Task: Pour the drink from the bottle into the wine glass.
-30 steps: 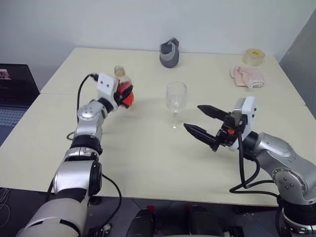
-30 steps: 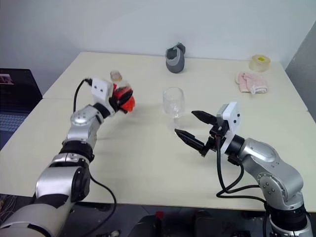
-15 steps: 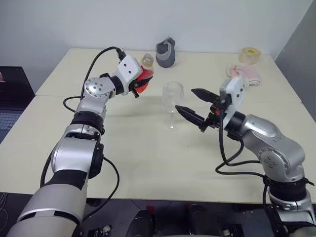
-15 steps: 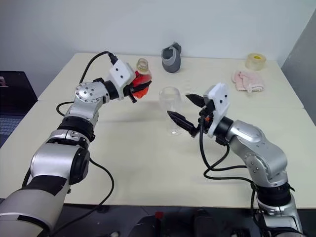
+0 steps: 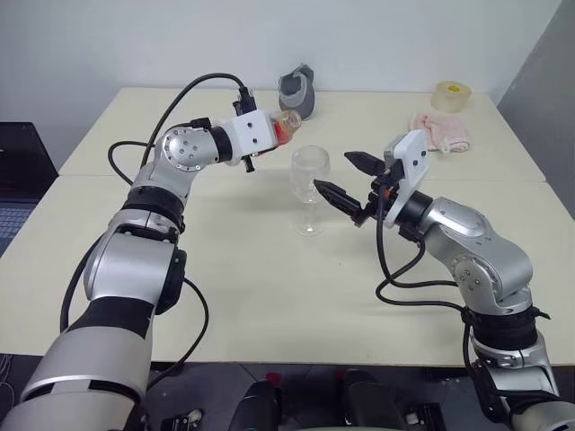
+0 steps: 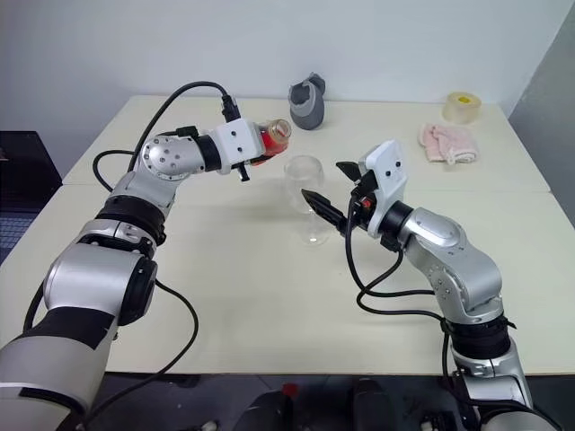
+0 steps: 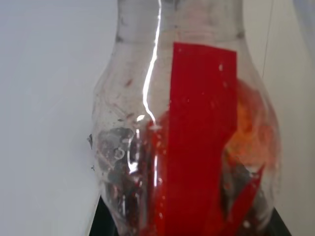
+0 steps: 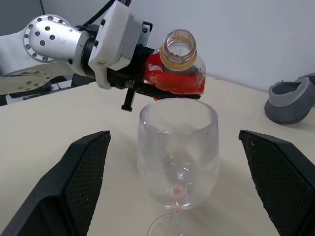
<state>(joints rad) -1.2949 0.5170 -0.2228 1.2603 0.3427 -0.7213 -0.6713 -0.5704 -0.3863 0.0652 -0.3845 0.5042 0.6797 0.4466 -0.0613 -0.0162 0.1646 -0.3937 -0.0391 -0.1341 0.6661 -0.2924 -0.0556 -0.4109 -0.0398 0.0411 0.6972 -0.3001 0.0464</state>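
Note:
The bottle (image 5: pixel 281 128) is clear plastic with a red label and has a yellow-tan ring at its open mouth (image 8: pixel 178 46). It is tipped almost level in the air, its mouth pointing at the wine glass (image 5: pixel 309 176) from just behind and above the rim. My left gripper (image 5: pixel 268 140) is shut on the bottle's body. The red drink (image 8: pixel 172 82) lies in the lower part of the bottle. The glass stands upright on the table with a tiny red spot (image 8: pixel 175 191) at the bottom of its bowl. My right gripper (image 5: pixel 335 173) is open, its fingertips close beside the bowl.
A grey cup-like object (image 5: pixel 296 90) stands at the table's far edge. At the far right are a roll of tape (image 5: pixel 449 92) and a pink cloth (image 5: pixel 438 131). A dark laptop (image 5: pixel 13 171) sits off the table's left side.
My left arm has lifted the bottle rightward to the glass and rolled it from upright to almost level. My open right gripper has moved forward to the glass's bowl.

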